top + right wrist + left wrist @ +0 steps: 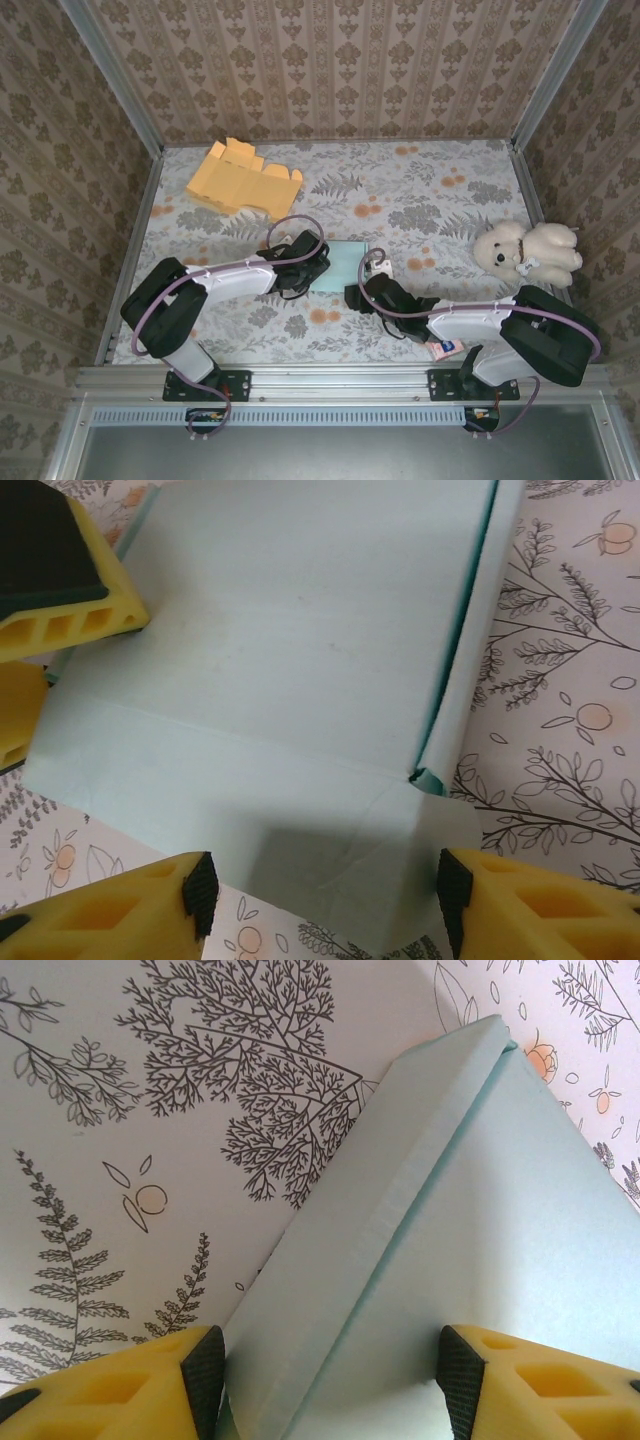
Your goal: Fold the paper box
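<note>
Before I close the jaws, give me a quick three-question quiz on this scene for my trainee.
1. True or false: the plush dog lies on the right side of the table.
2. The blue paper box sits: A) against the back wall, B) between the two arms' jaws, C) on the plush dog.
3. Fill in: the flat orange cardboard lies in the table's far ___ corner.
Key: 1 true; 2 B; 3 left.
</note>
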You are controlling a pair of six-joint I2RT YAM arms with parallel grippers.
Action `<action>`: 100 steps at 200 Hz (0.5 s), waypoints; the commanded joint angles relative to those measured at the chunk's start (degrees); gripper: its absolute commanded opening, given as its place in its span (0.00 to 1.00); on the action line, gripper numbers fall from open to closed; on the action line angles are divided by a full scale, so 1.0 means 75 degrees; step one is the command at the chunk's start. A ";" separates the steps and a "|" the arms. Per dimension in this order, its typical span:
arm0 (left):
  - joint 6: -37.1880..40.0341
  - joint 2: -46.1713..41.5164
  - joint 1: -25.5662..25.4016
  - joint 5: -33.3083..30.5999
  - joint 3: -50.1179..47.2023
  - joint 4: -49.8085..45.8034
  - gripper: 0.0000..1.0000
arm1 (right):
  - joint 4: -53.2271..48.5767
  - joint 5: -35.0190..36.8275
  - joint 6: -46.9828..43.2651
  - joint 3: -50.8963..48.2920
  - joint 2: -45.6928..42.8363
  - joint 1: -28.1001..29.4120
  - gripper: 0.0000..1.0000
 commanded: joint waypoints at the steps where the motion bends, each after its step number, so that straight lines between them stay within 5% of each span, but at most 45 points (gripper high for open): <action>1: -0.0092 0.0420 0.0040 0.0106 -0.0181 -0.0741 0.60 | 0.0277 -0.0259 -0.0010 0.0219 0.0069 -0.0005 0.61; 53: -0.0104 0.0394 0.0050 0.0118 -0.0205 -0.0740 0.60 | 0.0538 -0.0970 0.0132 0.0222 0.0069 -0.0051 0.59; 100: -0.0104 0.0395 0.0048 0.0107 -0.0232 -0.0725 0.60 | 0.0380 -0.0516 0.0029 0.0153 0.0045 -0.0050 0.55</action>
